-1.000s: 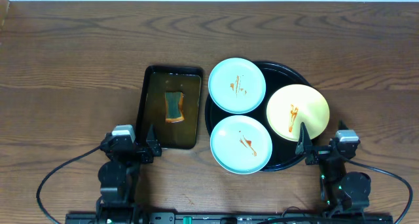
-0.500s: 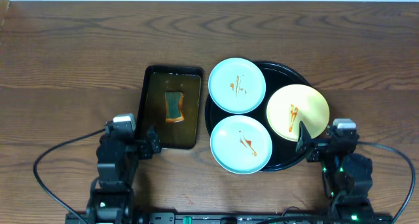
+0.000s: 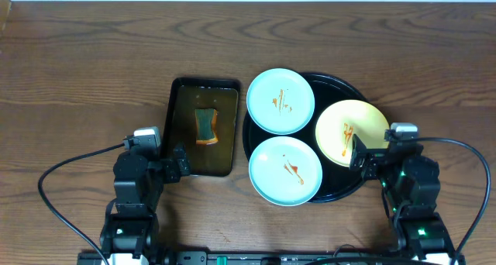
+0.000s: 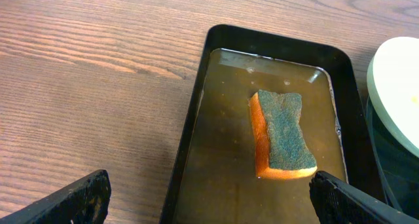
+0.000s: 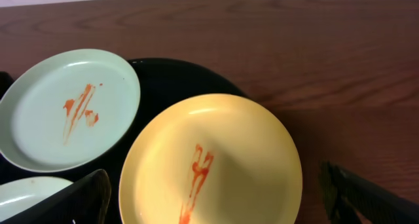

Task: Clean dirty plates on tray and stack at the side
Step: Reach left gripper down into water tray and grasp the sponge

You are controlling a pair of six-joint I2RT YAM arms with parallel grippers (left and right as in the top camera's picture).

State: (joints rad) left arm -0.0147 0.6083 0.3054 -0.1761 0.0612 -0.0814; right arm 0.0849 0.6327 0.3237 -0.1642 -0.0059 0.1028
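Overhead view: on a brown wooden desk (image 3: 93, 71), a large round glossy black tray (image 3: 333, 87) carries three sauce-streaked plates. Two are pale mint-blue round plates, one far (image 3: 280, 101) and one near (image 3: 285, 170), and one is a pale yellow round plate (image 3: 352, 133). All three overhang the tray's rim. To the left, just beside it, a small dark rectangular tray (image 3: 203, 84) holds an orange-and-green sponge (image 3: 204, 127). Bare desk lies right of and beyond the black tray.

Left wrist view: the left gripper (image 4: 209, 180) hangs over the rectangular tray's near end, its fingers spread wide and holding nothing. The sponge lies in brownish liquid and probably handles soft and soggy.

Right wrist view: the right gripper (image 5: 213, 185) is also spread wide and empty, hovering at the yellow plate's near edge. The plates look stiff, light and glossy, so likely slippery. The overhanging rim seems the best place to pinch.
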